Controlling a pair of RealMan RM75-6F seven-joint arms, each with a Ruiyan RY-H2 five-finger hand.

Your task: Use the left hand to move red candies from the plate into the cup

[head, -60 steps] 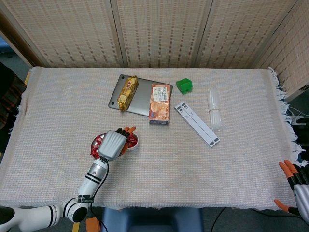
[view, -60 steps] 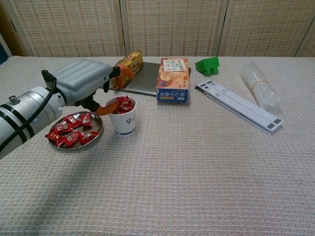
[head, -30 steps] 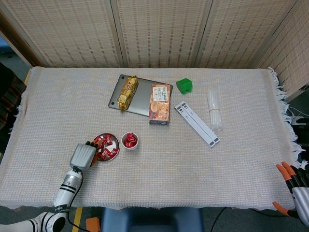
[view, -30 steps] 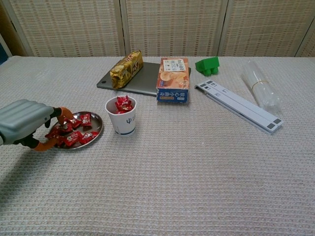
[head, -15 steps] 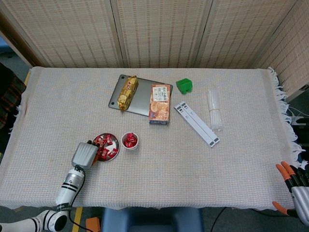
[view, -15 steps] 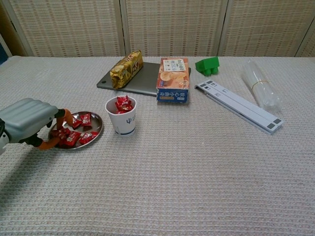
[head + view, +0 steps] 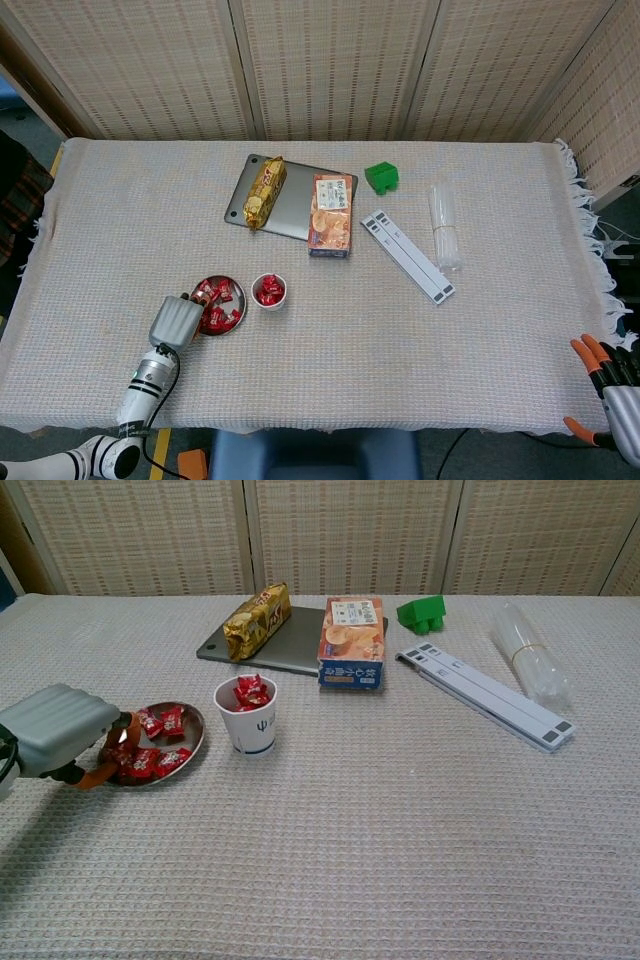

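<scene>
At lower left in the chest view the left hand (image 7: 58, 731) reaches over the near rim of the plate (image 7: 193, 739), its fingers curled down among the candies (image 7: 160, 742); whether they pinch one I cannot tell. Just right of the plate the cup (image 7: 247, 716) already holds several, while a good pile remains, so the job looks partway done. The right hand (image 7: 612, 395), at lower right of the head view, idles off the table, fingers apart.

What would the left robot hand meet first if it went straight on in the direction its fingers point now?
Probably the red wrapped candies on the round metal plate: the left robot hand is at the plate's near-left edge, fingers reaching over them. Beyond them stands the white paper cup. Whether the fingers already touch a candy is unclear.
</scene>
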